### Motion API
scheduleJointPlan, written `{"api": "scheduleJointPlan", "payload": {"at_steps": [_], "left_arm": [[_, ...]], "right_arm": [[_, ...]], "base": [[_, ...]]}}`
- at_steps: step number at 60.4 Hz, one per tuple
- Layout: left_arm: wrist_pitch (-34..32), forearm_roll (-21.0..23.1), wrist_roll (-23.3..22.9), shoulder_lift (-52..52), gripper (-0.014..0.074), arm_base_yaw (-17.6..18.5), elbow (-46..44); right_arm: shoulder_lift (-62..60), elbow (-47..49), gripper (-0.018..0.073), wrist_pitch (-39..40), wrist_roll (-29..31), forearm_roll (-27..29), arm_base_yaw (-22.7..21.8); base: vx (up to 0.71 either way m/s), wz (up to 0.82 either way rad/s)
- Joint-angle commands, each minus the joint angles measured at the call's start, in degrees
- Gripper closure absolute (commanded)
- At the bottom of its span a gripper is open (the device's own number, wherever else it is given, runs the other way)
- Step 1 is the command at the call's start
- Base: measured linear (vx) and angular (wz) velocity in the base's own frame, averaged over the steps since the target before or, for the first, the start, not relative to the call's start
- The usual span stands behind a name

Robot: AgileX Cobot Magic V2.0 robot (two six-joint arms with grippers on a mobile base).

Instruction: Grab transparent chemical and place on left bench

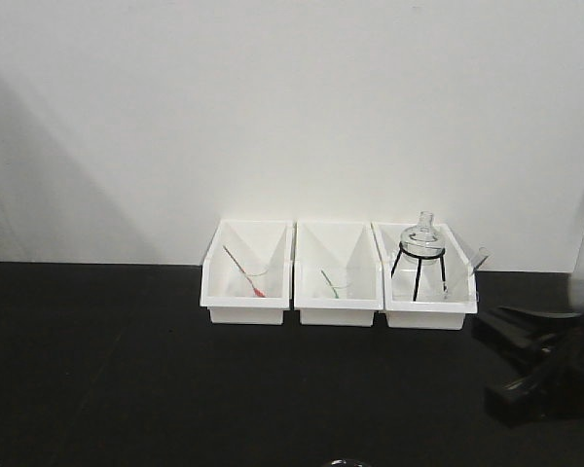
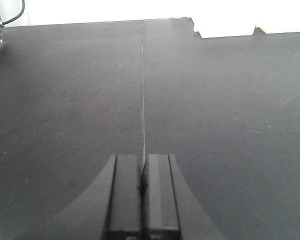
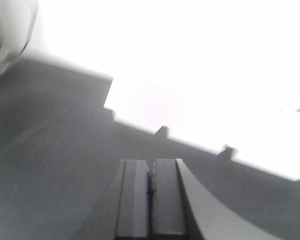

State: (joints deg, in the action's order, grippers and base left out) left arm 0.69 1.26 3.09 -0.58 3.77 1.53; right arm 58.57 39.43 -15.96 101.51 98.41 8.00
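Standing in a row against the white wall (image 1: 292, 107), three white bins sit on the black bench (image 1: 127, 379), side by side and nearly touching. Left bin (image 1: 246, 272) holds a clear vessel with a red-tipped rod leaning in it; middle bin (image 1: 338, 274) holds another with a greenish tint at the base. Right bin (image 1: 428, 278) contains the transparent flask (image 1: 423, 236), upright on a black wire stand (image 1: 419, 272), neck rising above the bin rim. Right arm (image 1: 540, 360) visible low at the right edge of the front view, well apart from the bins, in motion. Right gripper (image 3: 150, 197) fingers pressed together, nothing between them; wrist view blurred, pointing toward the bright wall. Left gripper (image 2: 143, 195) likewise clenched and empty, over bare bench, aligned with a thin seam (image 2: 142, 90) running away across the surface.
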Motion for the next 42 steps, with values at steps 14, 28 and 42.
{"api": "scheduleJointPlan", "payload": {"at_steps": [14,28,42], "left_arm": [[-4.5,0.0,-0.4,-1.1,0.0600,0.1,0.9],[-4.5,0.0,-0.4,-1.1,0.0600,0.1,0.9],[-4.5,0.0,-0.4,-1.1,0.0600,0.1,0.9]], "right_arm": [[-16.7,-5.6,0.0567,12.7,-0.9,3.4,-0.2],[-20.5,-5.6,0.0567,14.1,-0.9,3.6,-0.2],[-20.6,-5.6,0.0567,14.1,-0.9,3.6,-0.2]], "base": [[0.00,0.00],[0.00,0.00],[0.00,0.00]]}}
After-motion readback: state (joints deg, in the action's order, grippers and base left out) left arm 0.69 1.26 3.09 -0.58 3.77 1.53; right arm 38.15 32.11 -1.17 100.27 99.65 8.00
